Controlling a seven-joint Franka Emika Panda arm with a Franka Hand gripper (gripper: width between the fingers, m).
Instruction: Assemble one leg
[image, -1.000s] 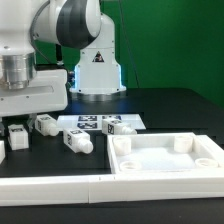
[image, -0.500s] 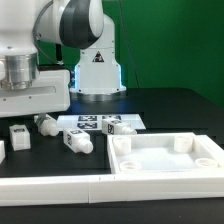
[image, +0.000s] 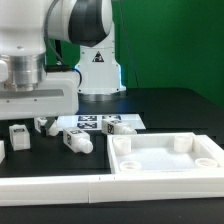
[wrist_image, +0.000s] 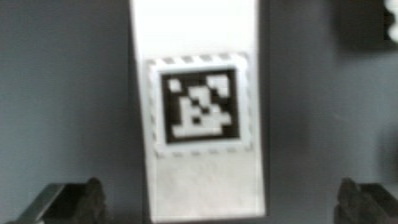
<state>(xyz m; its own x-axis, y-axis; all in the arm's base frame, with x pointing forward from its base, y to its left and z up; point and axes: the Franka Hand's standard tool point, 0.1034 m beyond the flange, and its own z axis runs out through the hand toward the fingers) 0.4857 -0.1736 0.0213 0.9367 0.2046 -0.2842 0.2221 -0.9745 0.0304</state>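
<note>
Several white legs lie on the black table in the exterior view. One leg (image: 48, 126) lies right under my gripper (image: 43, 119), in plain view below the hand. In the wrist view this leg (wrist_image: 199, 60) is a long white block with a black-and-white tag, and it runs between my fingers. My gripper (wrist_image: 217, 206) is open, with one dark finger (wrist_image: 71, 205) on each side of the leg and a gap to both. I cannot tell how high the fingertips are above the table.
Other legs lie at the exterior view's left (image: 18, 137), in front (image: 76, 142) and on the marker board (image: 118, 126). The marker board (image: 92, 120) lies behind them. The large white tray-like part (image: 165, 160) fills the right front. A low white wall (image: 50, 186) runs along the front.
My arm has moved toward the exterior view's right and a little lower, so the hand now stands over the leg at the left. The parts on the table have not moved.
</note>
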